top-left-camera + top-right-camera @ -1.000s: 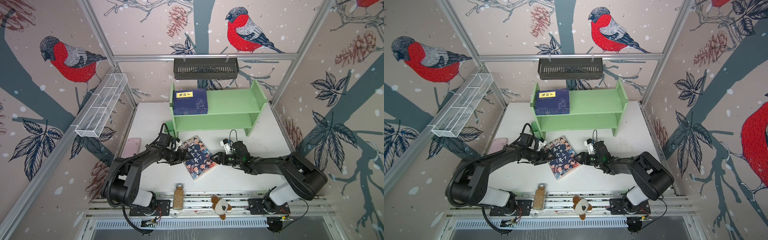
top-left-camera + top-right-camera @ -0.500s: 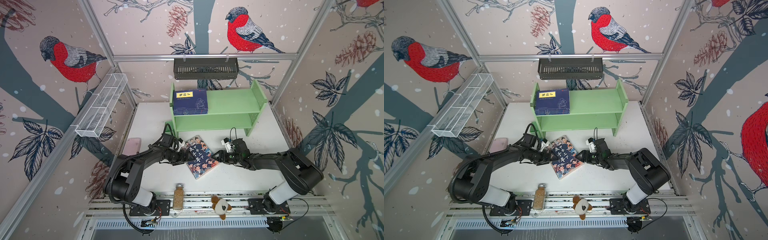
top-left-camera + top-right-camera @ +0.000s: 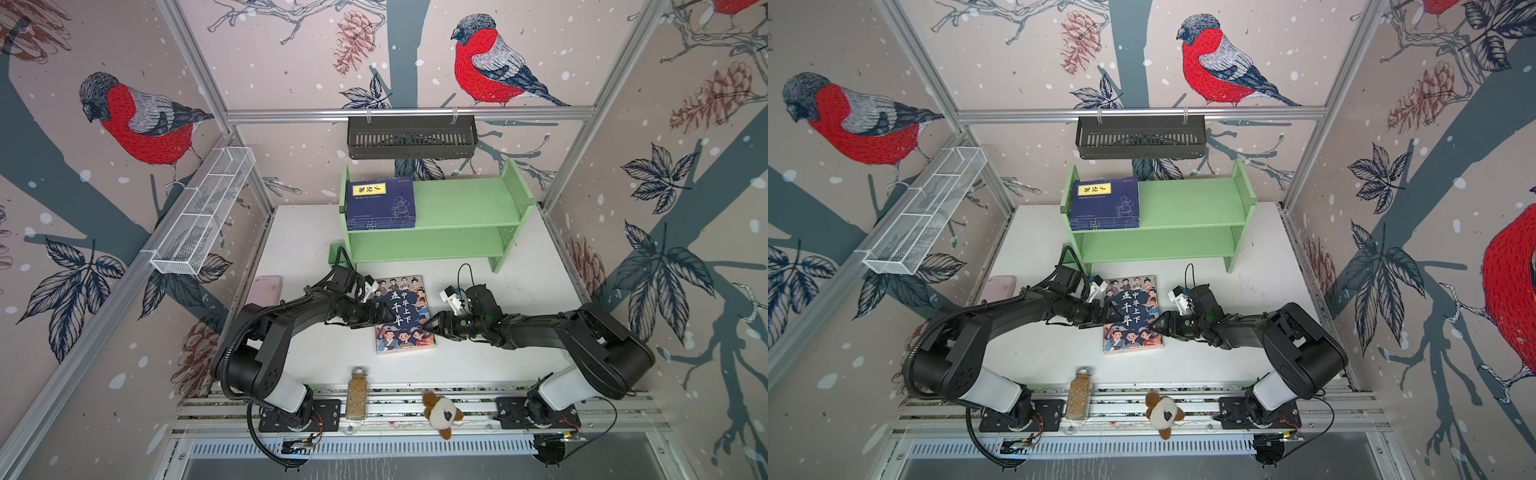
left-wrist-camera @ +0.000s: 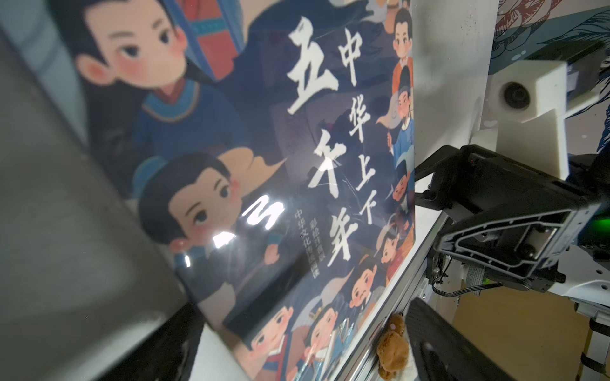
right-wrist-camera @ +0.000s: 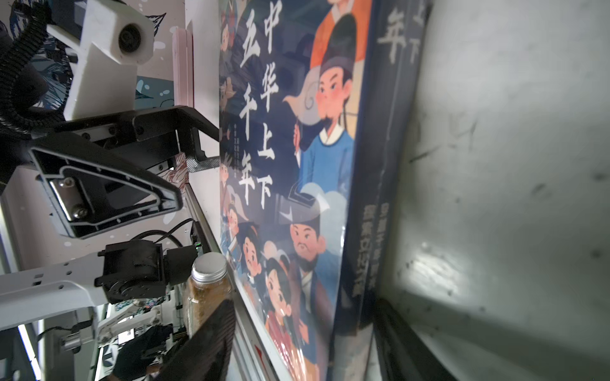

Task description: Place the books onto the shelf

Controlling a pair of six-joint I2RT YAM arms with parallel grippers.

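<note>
- Since a second earlier, the book (image 3: 403,314) had swung from skewed to nearly square with the shelf (image 3: 461,199), with both claws at its side edges.
- It lay flat on the table, just in front of the shelf. The navy books (image 3: 381,203) sat stacked at the left end of the top board.
- The left claw (image 3: 377,315) gaped wide and held nothing, its tips at the book's left edge.
- The right claw (image 3: 430,326) stood part open around the right edge; I couldn't tell if it pinched.
- I judged the left claw should brace the glossy cover while the right worked a jaw under the spine, then lift it level.
- The jar (image 3: 357,392), toy (image 3: 440,413) and phone (image 3: 268,290) lay well clear.
- The shelf's cup sat near the left wrist, and I reckoned the lower board's front edge was the thing to clear.
</note>
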